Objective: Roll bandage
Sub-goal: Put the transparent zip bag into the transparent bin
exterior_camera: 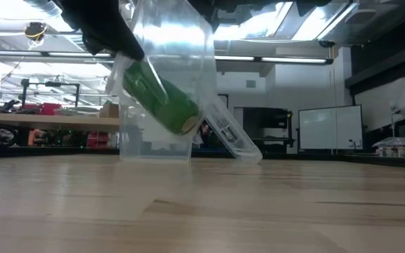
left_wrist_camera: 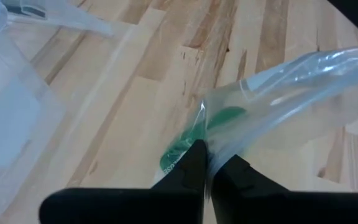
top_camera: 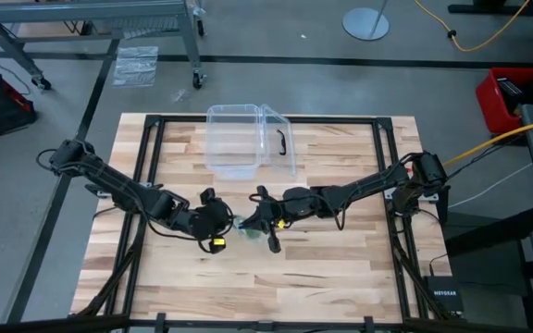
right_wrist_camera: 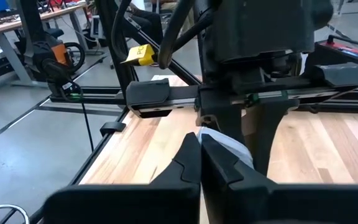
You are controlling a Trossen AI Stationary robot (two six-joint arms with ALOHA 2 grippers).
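Both arms meet over the middle of the wooden table (top_camera: 340, 268), where the left gripper (left_wrist_camera: 208, 163) and the right gripper (right_wrist_camera: 199, 144) each pinch an end of a crinkly clear plastic wrapper (exterior_camera: 171, 49), held up off the boards between them. Both sets of fingers are closed tight on the film, with no gap showing. Inside the wrapper sits the bandage (exterior_camera: 162, 98), a stubby green cylinder, tilted, lying just past the left fingertips and hanging below the dark fingers in the low view. The grippers touch only plastic, not cloth. Beyond the grippers, farther up the table, stands a clear plastic box (top_camera: 239, 139) with its lid open.

The roll looks light and soft, likely to squash a little under a hard pinch, while its sleeve looks slick (a poor surface for a lasting hold). Once the wrapper is off, the better purchase is probably across the roll's flat ends, or on the loose tail of cloth if one can be found; none shows here.
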